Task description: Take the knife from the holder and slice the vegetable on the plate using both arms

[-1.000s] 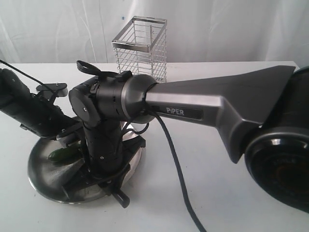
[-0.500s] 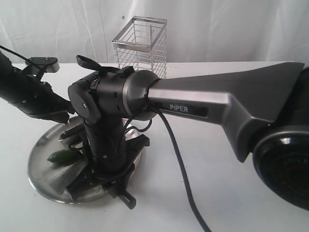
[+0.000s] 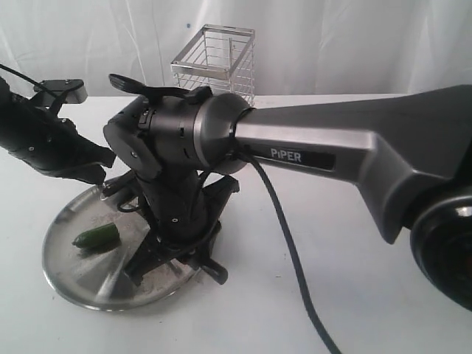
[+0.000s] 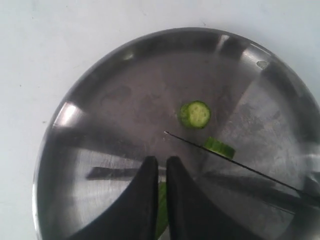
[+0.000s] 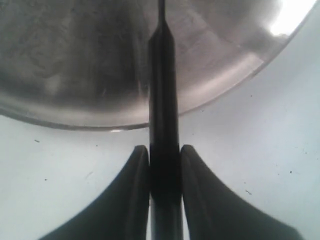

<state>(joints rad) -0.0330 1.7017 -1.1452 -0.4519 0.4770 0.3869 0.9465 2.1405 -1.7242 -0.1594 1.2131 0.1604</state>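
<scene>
Vegetable [image 3: 96, 236] lies on its side on the left part of the plate [image 3: 74, 269]. It is dark green and glossy, and neither gripper touches it. The left arm [image 3: 37, 140] enters from the far left. The left gripper [image 3: 94, 174] hangs over the plate's left rim, above the vegetable and apart from it. In the left wrist view its fingers [image 4: 142, 200] stand almost together with only a thin slit between them, and nothing is held. A strip of green on the plate shows through that slit.

The same view shows two cut pieces near mid-plate. The flat slice [image 4: 195, 114] lies with its pale, seeded face up. The tilted slice [image 4: 220, 146] sits right against the knife [image 4: 260, 175]; contact cannot be confirmed. The blade is seen edge-on as a thin dark line, and its tip is near the plate's centre, close to the flat slice but apart from it.

At centre, the right gripper [image 5: 164, 150] is clamped on the knife's black handle, one finger pressed to each side. The grip lies over the white table [image 5: 250, 160] just outside the plate's rim, and the knife reaches inward across the rim. In the exterior view the right wrist covers the plate's right half, and the knife cannot be made out clearly there.

Behind the plate, the holder [image 3: 217, 66] stands upright on the table, well apart from it.

On the right, the right arm [image 3: 354, 155], with white PiPER lettering, spans from the right edge to the plate.
</scene>
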